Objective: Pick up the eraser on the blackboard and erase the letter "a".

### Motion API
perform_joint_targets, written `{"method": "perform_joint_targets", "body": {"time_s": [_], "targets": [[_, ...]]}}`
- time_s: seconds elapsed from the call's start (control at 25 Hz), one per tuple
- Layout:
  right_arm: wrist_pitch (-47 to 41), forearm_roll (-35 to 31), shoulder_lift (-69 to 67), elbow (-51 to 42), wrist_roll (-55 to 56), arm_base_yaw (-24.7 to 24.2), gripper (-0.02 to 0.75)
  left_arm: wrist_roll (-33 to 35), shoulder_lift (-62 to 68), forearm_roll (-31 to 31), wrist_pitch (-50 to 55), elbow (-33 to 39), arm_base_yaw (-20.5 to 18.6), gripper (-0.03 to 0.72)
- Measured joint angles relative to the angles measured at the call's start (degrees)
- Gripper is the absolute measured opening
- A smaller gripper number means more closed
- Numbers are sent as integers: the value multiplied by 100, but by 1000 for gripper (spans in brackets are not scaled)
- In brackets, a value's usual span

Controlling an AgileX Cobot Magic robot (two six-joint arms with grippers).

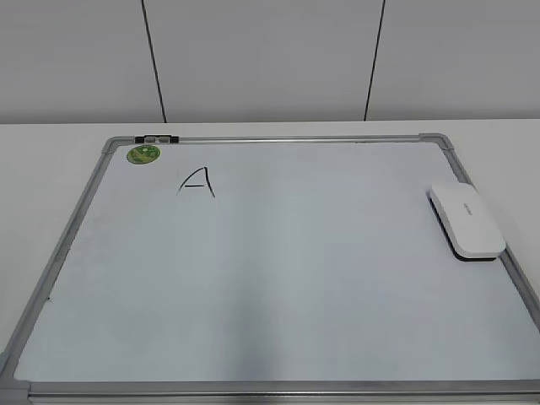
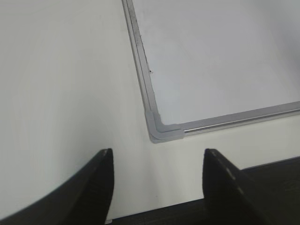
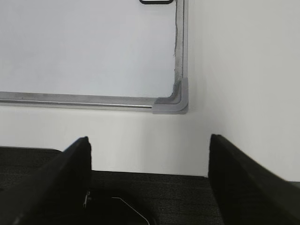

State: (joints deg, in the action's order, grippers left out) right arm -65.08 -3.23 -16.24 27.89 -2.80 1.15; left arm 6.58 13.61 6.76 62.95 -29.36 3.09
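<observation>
Eraser (image 1: pixel 467 220) seen at whiteboard's (image 1: pixel 278 278) 3 o'clock edge; capital "A" (image 1: pixel 196 181) at 11 o'clock; both grippers (image 2: pixel 157 161) (image 3: pixel 149 145) spread wide, nothing held.

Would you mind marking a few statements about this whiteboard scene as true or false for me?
1. The eraser lies at the board's right edge. True.
2. The left pincer holds the eraser. False: it is open and empty, off the board's near corner.
3. A green sticker sits near the far left corner. True.
4. The letter is half wiped away. False: its strokes look whole.
5. The right pincer is open. True.
</observation>
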Motion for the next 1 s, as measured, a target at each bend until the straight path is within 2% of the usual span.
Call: {"method": "perform_joint_targets", "body": {"time_s": [0.36,0.56,0.76,1.0], "targets": [[0,0,0,0,0,0,575,0,-32,0,0,0,0,443],[3,0,38,0,0,0,574,0,-621,0,0,0,-22,443],[3,0,820,0,9,0,574,0,-1278,0,0,0,-72,443],[-19,0,1709,0,9,0,574,0,-1303,0,0,0,-82,443]]}}
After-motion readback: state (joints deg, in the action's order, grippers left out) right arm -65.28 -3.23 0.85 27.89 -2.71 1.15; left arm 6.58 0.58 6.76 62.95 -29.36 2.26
